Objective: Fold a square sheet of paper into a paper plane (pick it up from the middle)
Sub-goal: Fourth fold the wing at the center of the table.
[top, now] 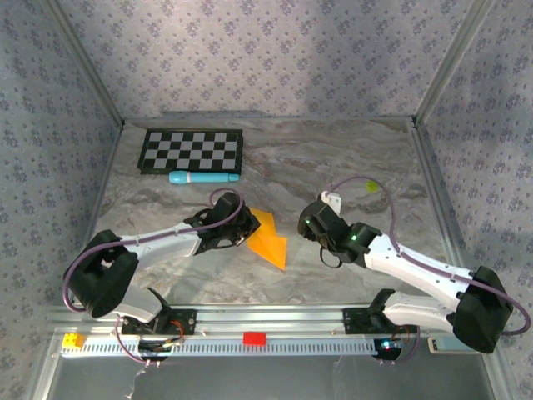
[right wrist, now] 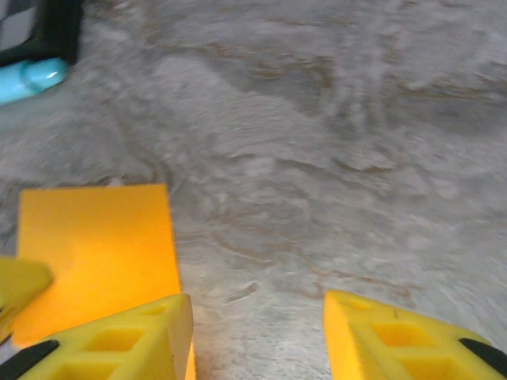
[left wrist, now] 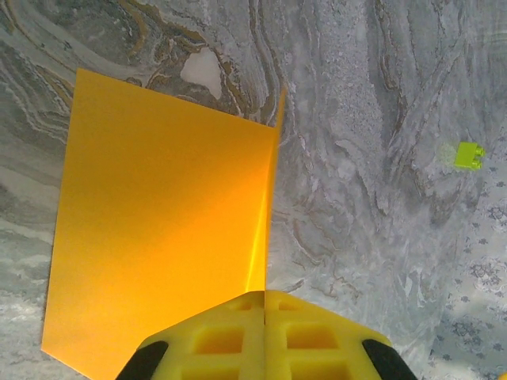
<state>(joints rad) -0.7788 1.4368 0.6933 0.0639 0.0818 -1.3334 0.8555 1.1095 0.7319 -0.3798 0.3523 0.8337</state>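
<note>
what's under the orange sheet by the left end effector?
Marbled table shows all around the orange sheet, which the left end effector pinches at its crease. Whatever lies directly beneath the paper is covered, so can't tell.

Your left tool [left wrist: 264,305] pinches the orange paper [left wrist: 158,237] by its upright flap; a yellow-green bit [left wrist: 470,154] lies well apart on the desk [left wrist: 380,119].

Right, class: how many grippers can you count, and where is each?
2. The left gripper is mid-table, shut on the orange paper sheet; the right gripper stands open just right of it.
</note>
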